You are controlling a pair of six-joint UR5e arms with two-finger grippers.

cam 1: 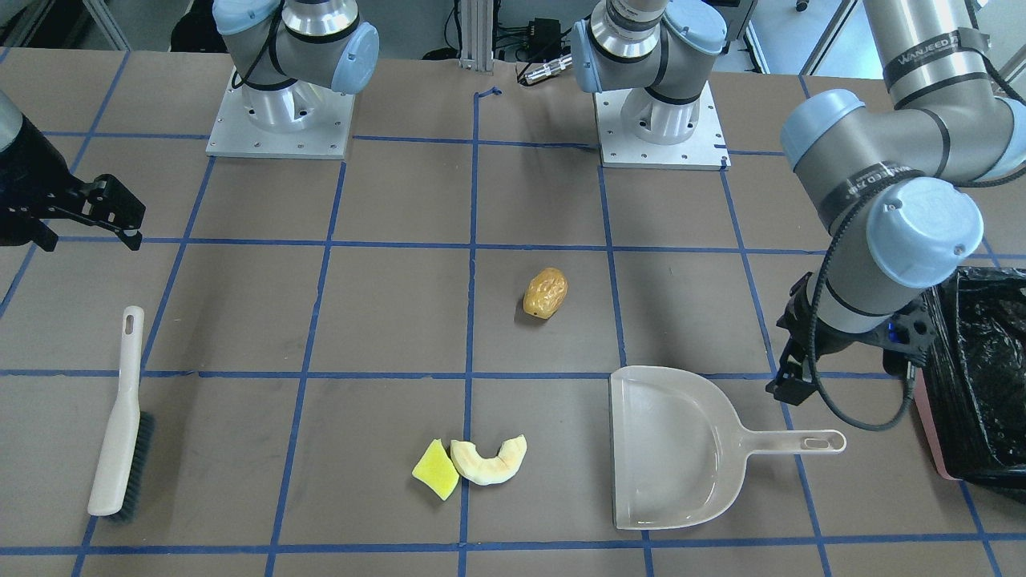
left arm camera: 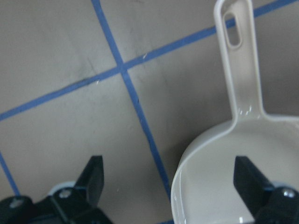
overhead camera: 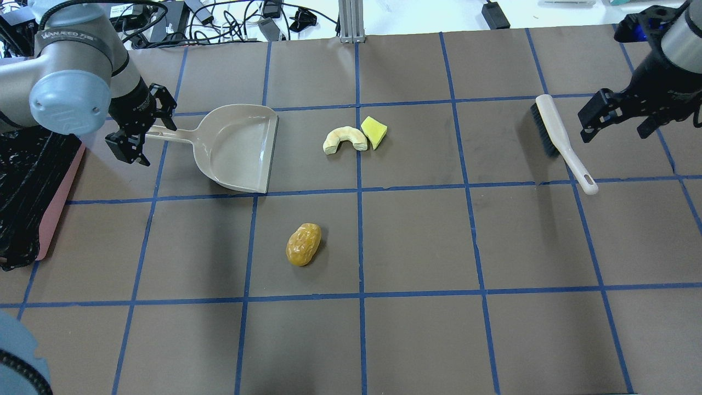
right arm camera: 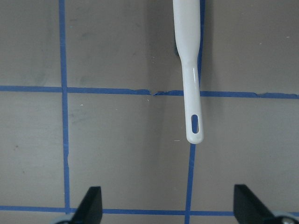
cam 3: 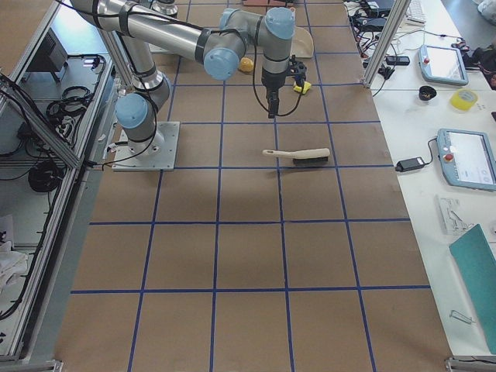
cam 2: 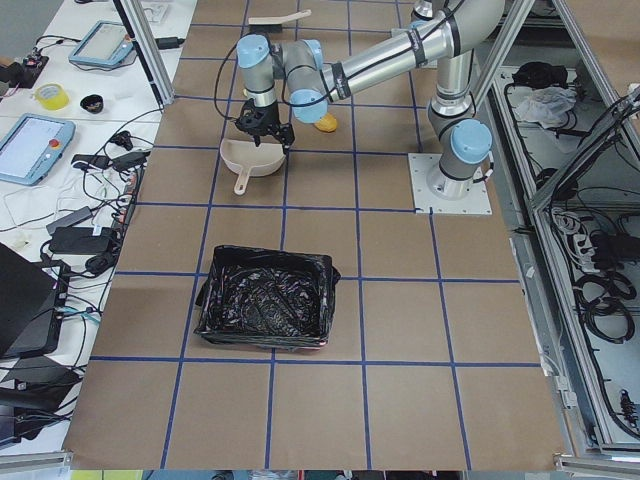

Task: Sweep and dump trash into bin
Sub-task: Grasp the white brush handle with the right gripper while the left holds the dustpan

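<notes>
Three scraps of trash lie on the brown table: a yellow wedge (cam 1: 435,470) (overhead camera: 373,132) touching a cream curved rind (cam 1: 489,462) (overhead camera: 344,140), and a golden-brown nugget (cam 1: 546,293) (overhead camera: 303,244) apart from them. The bin (cam 1: 987,377) (overhead camera: 27,186) (cam 2: 265,310), pink-walled with a black bag, stands at the table's end on my left side. My left gripper (overhead camera: 149,130) (left arm camera: 170,184) hovers open above the beige dustpan's (overhead camera: 237,148) (cam 1: 673,449) handle. My right gripper (overhead camera: 617,123) (right arm camera: 168,205) hangs open just beyond the handle end of the brush (overhead camera: 560,141) (cam 1: 120,417), holding nothing.
Blue tape lines divide the table into squares. Both arm bases (cam 1: 280,112) (cam 1: 661,120) stand at the robot side. Cables and devices (overhead camera: 230,16) lie beyond the far table edge. Tablets and tape rolls (cam 3: 465,147) sit on side benches.
</notes>
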